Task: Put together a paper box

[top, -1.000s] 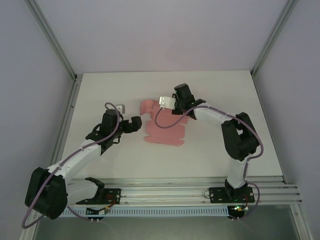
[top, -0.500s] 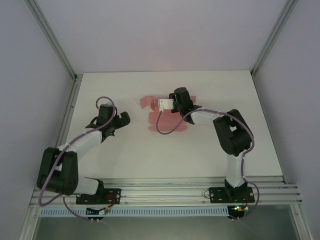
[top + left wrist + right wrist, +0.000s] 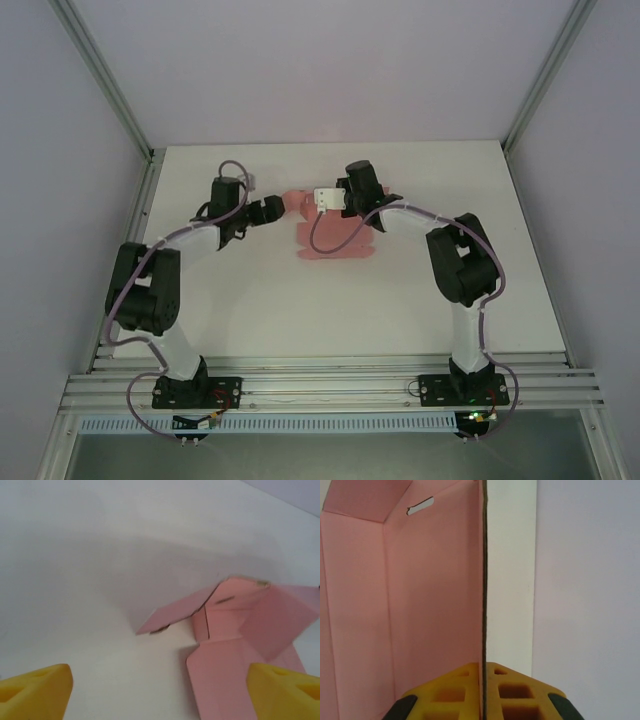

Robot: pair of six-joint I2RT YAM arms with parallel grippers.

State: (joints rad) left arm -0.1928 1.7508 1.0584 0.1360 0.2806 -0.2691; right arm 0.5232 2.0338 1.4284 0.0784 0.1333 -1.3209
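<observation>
While the box [image 3: 335,245] lies half-folded on the far middle of the tabletop [image 3: 250,310], both arms reach in on it, one from each side. Over on the left, the left gripper [image 3: 279,208] points at the sheet's far-left corner, its tip right by a raised flap [image 3: 296,204]; from overhead I cannot tell whether it touches. The left wrist view settles the rest: two yellow fingertips [image 3: 35,690] sit at the bottom corners, jaws wide, with bare tabletop and part of the pink sheet between them. Ahead of them and to the right, that flap juts out to the left, lifted off the surface and throwing a shadow, a small slot [image 3: 160,628] near its edge. Behind it a short wall stands up, and another pink piece folds over on the right. The base sheet runs down toward the right-hand fingertip. Now the other side: the right gripper [image 3: 350,208] is down on the box's far edge, close across from the left one. Its wrist view shows the catch, jaws narrow and pinched on the thin edge of an upright panel [image 3: 435,605], which rises straight up the middle of the picture. The panel's pink inner face spreads to the left, with a slot cut near the top and a crease where the next piece angles away.
</observation>
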